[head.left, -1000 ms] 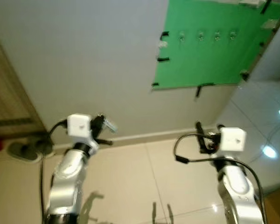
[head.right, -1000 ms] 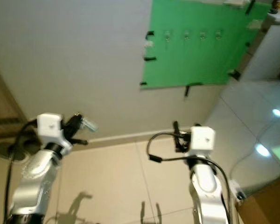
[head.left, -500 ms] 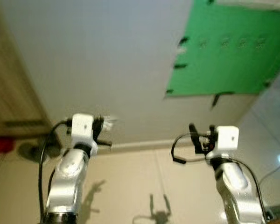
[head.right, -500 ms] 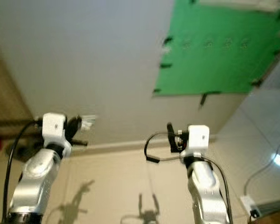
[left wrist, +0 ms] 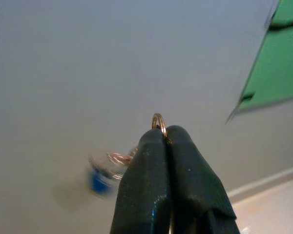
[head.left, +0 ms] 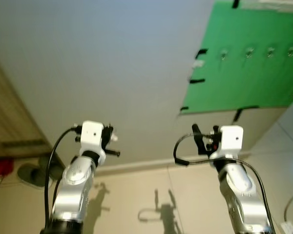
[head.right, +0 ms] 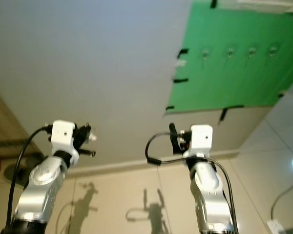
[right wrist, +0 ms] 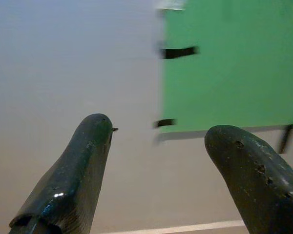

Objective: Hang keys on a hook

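Left jaws: the left gripper point(left wrist: 165, 134) is clenched on a gold key ring point(left wrist: 158, 120), raised at the left of the scene before a pale grey wall point(head.left: 112, 63).
Right jaws: the right gripper point(right wrist: 158, 134) is held up at the right with its two black fingers point(right wrist: 85, 146) spread wide and nothing between them.
Keys: the keys point(left wrist: 103, 176) dangle from the ring beside the left fingers, blurred, with a blue tag among them; in the head views they show as a small pale glint at the left fingertips point(head.left: 111, 139).
Hooks: four small metal hooks point(head.left: 223, 53) run in a row across the upper part of a green board point(head.left: 254, 73), well apart from the keys, up and to the far right.
Board: it is fixed flat to the wall with strips of black tape point(head.left: 201, 51) at its edges.
Floor: beige tiles point(head.left: 136, 204) meet the wall at a pale skirting; shadows of both arms fall on them.
Left edge: a wooden panel point(head.left: 10, 122) stands there, with a red object point(head.left: 0, 167) and a dark round thing point(head.left: 31, 174) at its foot.
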Tool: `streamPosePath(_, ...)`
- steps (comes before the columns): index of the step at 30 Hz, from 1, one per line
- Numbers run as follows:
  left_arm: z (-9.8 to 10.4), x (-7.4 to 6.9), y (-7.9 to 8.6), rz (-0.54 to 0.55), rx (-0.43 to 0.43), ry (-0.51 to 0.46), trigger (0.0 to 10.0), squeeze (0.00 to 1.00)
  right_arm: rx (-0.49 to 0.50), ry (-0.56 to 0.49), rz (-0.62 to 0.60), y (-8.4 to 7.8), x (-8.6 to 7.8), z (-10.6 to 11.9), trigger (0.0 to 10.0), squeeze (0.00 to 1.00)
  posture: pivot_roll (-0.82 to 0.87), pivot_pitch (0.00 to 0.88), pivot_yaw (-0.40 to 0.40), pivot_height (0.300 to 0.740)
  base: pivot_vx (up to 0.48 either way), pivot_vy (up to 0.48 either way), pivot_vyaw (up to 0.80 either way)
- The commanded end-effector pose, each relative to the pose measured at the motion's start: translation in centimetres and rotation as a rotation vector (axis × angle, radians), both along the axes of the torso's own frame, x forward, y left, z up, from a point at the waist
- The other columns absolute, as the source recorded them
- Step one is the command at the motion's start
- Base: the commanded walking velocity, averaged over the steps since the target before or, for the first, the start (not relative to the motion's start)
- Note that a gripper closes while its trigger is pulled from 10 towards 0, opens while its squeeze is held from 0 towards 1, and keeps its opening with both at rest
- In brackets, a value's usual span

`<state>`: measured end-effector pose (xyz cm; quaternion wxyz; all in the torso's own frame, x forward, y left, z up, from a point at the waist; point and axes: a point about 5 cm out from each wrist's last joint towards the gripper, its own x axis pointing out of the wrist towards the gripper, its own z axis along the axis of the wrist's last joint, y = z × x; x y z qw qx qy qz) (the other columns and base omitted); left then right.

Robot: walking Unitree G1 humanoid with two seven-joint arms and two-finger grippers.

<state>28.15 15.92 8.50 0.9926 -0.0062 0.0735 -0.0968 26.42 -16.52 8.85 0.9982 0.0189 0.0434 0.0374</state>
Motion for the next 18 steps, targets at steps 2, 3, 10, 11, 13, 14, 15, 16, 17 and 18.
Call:
streamPosePath(2,0.1,-0.4,1.0,0.066,-0.067,0.009,10.0,0.00,-0.002,0.000,-0.031,-0.6,-0.4,0.2,10.0,0.00,-0.03,0.000,0.009,0.740,0.452,0.000,0.00)
streamPosePath(3,-0.1,-0.7,1.3,0.075,-0.066,0.018,10.0,0.00,0.000,0.005,-0.031,-0.5,-0.5,0.1,10.0,0.00,-0.03,0.000,0.009,0.740,0.454,0.000,0.00)
streamPosePath(10,-0.6,-4.0,1.8,0.024,0.039,0.053,10.0,0.00,-0.003,0.131,-0.014,-1.1,-4.1,-1.5,10.0,0.00,0.00,0.000,-0.010,0.740,0.417,0.000,0.00)
streamPosePath(11,-0.6,-4.0,1.7,0.022,0.063,0.044,10.0,0.00,-0.006,0.140,-0.011,-1.1,-4.3,-1.7,10.0,0.00,0.00,0.000,-0.010,0.740,0.266,0.000,0.00)
streamPosePath(13,-0.6,-3.9,1.7,0.024,0.139,0.038,10.0,0.00,-0.008,0.149,-0.008,-1.2,-4.4,-1.9,10.0,0.00,0.01,0.000,-0.012,0.740,0.000,0.000,0.00)
streamPosePath(14,-0.7,-3.7,1.6,0.034,0.108,0.032,10.0,0.00,-0.018,0.156,-0.010,-1.4,-4.1,-2.1,10.0,0.00,0.01,0.000,-0.015,0.740,0.000,0.000,0.00)
streamPosePath(15,-0.7,-3.4,1.4,0.029,0.095,0.035,10.0,0.00,-0.019,0.148,-0.009,-1.4,-3.8,-1.9,10.0,0.00,0.01,0.000,-0.015,0.740,0.000,0.000,0.00)
streamPosePath(16,-0.7,-3.1,1.4,0.037,0.060,0.033,10.0,0.00,-0.024,0.135,-0.008,-1.3,-3.4,-1.6,10.0,0.00,0.01,0.000,-0.016,0.740,0.000,0.000,0.00)
streamPosePath(17,-0.6,-2.7,1.2,0.029,0.053,0.033,10.0,0.00,-0.022,0.123,-0.012,-1.2,-2.9,-1.3,10.0,0.00,0.00,0.000,-0.015,0.740,0.281,-0.386,0.00)
streamPosePath(18,-0.6,-2.3,1.1,0.025,0.047,0.034,10.0,0.00,-0.019,0.116,-0.016,-1.2,-2.6,-1.1,10.0,0.00,0.00,0.000,-0.014,0.740,0.292,-0.375,0.00)
